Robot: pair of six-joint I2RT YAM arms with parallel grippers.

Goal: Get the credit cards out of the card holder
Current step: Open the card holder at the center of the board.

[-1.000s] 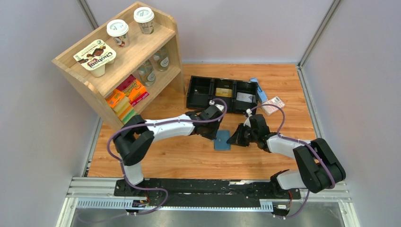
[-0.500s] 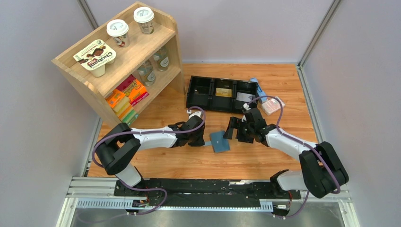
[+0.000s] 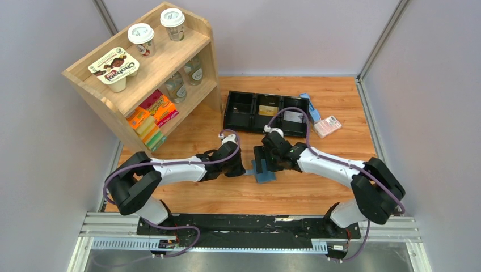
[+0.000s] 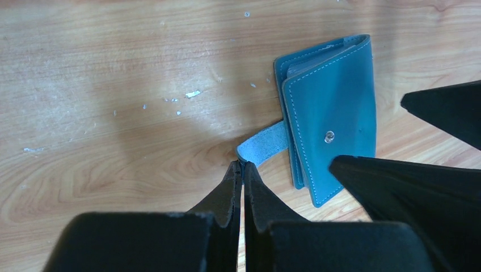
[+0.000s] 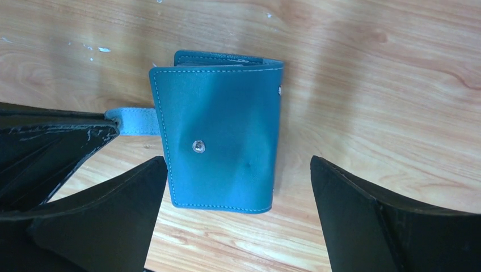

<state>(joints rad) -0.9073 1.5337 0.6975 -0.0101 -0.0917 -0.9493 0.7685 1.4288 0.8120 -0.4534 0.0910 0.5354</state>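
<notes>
The light wooden table (image 3: pixel 317 187) carries a wooden shelf unit (image 3: pixel 142 73) at the far left and a long black three-compartment tray (image 3: pixel 226 113) at the far middle. Nearer, the right gripper (image 5: pixel 238 161) hangs with jaws spread wide over the small teal-blue leather card holder (image 5: pixel 218 141), which lies folded on the table's middle. The left gripper (image 4: pixel 242 170), fingers pressed together, touches the tip of its pale unsnapped strap (image 4: pixel 264 144) from the left.

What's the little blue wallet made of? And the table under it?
The card holder looks like smooth teal leather, real or fake: stitched edges, a shiny metal snap, a fuzzy strap. The table looks wooden, maybe only wood-patterned: grain lines, pale scuffs.
</notes>
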